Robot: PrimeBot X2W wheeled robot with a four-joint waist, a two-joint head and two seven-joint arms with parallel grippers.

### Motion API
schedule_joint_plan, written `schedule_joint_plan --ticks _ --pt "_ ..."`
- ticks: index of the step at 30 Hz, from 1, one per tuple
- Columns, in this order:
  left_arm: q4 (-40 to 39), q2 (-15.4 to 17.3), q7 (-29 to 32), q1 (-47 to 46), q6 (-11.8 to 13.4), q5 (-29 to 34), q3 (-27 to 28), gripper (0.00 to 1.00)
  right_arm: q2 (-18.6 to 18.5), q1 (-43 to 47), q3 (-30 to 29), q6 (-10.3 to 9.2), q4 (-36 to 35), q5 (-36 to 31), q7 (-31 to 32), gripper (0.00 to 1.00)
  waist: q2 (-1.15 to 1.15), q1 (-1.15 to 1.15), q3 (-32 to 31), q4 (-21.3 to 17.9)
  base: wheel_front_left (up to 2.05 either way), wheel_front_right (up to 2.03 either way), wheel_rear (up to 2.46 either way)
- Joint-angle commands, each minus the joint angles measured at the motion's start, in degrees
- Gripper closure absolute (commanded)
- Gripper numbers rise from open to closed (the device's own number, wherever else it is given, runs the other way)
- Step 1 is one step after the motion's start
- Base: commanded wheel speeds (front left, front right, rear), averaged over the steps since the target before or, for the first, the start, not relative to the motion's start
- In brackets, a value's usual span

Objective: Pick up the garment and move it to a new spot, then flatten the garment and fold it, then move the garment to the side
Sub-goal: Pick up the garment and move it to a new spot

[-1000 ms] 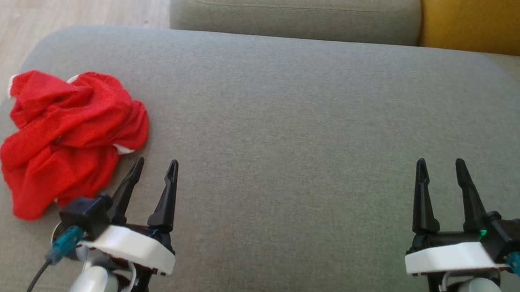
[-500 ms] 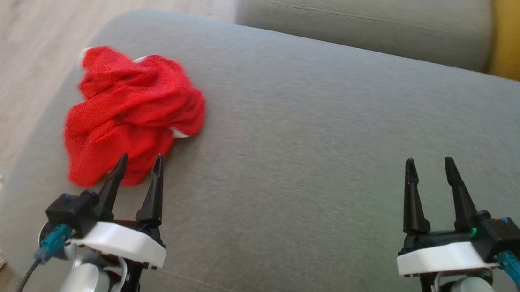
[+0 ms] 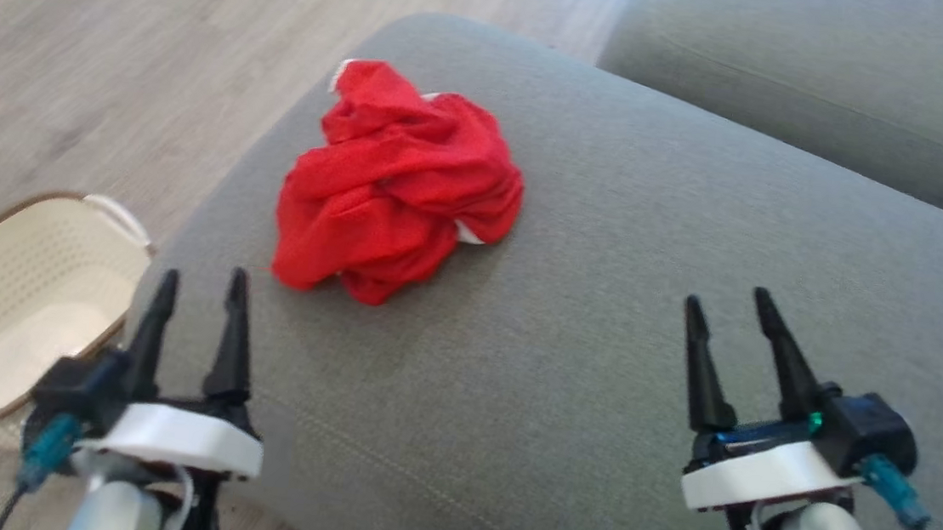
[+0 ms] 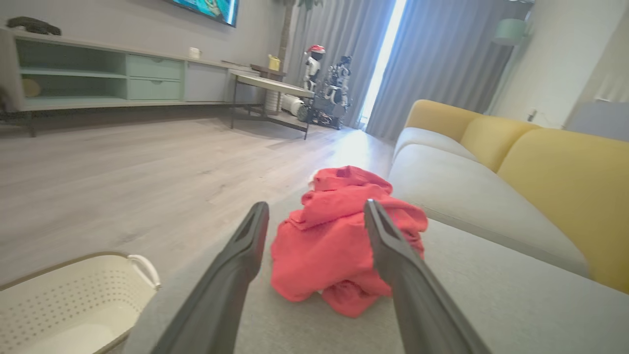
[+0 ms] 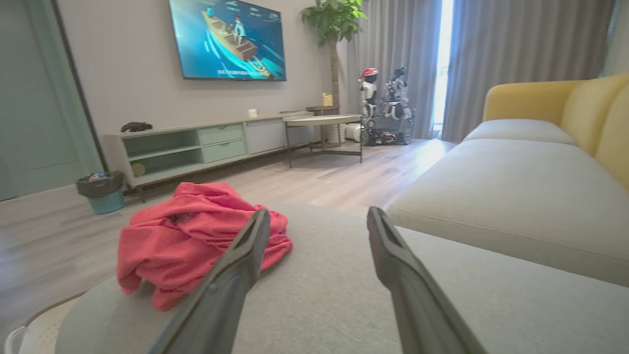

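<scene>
Right at the bottom of the head view, the left end effector (image 3: 204, 272) hangs over the near left corner of the grey cushion (image 3: 600, 353), its two dark fingers spread wide and empty. Over on the other side, the right end effector (image 3: 729, 296) hovers above the cushion's near right part, fingers just as far apart and gripping nothing. Beside the left arm, down on the floor (image 3: 114, 54), there's a cream perforated basket (image 3: 18, 277) with a brown rim, just beside the cushion's edge. Now look ahead of the left fingers: the red garment (image 3: 402, 182), a crumpled heap lying on the cushion near its far left corner, a sliver of white showing at its edges. Neither end effector touches it. From the left wrist view it sits framed between the two fingers, ahead of their tips. Beyond the cushion runs a grey sofa seat (image 3: 836, 100) with yellow backrests (image 4: 565, 187). Farther off, across the pale wood floor, a low green-and-grey cabinet (image 5: 196, 142) stands along the wall with a television (image 5: 226, 39) above it, then a small table (image 5: 324, 120), a tall plant (image 5: 334, 19) and grey curtains (image 5: 516, 59)
</scene>
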Motion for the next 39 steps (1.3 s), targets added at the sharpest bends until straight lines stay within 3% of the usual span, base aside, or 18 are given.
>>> schedule_joint_plan --ticks 1,8,18,29,39 --pt "-2.24 0.34 -0.70 -1.81 0.27 0.19 2.09 0.00 -0.41 -2.17 1.41 -0.04 -1.55 0.34 -0.62 0.00 0.00 0.00 0.65 1.03 0.00 0.00 0.00" --pt "-4.70 0.34 -0.70 0.05 1.28 -1.03 4.99 0.00 -0.41 -6.16 5.27 -0.04 1.11 1.05 -0.62 0.00 0.00 0.00 2.08 1.97 0.00 0.00 0.00" --pt "-4.17 0.34 -0.70 -0.43 1.04 -1.92 5.55 0.00 -0.41 -6.05 4.63 -0.04 1.52 1.24 -0.62 0.00 0.00 0.00 1.81 1.59 0.00 0.00 0.00" --pt "3.30 0.88 -0.70 -7.76 -3.52 -2.00 7.45 0.00 -0.41 -2.73 -2.17 -0.04 -0.96 -1.64 -0.62 0.00 0.00 0.00 4.63 -0.47 0.00 0.00 0.00" --pt "14.20 5.98 2.08 -21.51 -5.80 -7.63 9.92 0.00 -0.41 -5.38 -7.75 -0.04 -4.20 -7.09 0.96 0.00 0.00 0.00 12.63 -5.90 0.00 0.00 0.00"
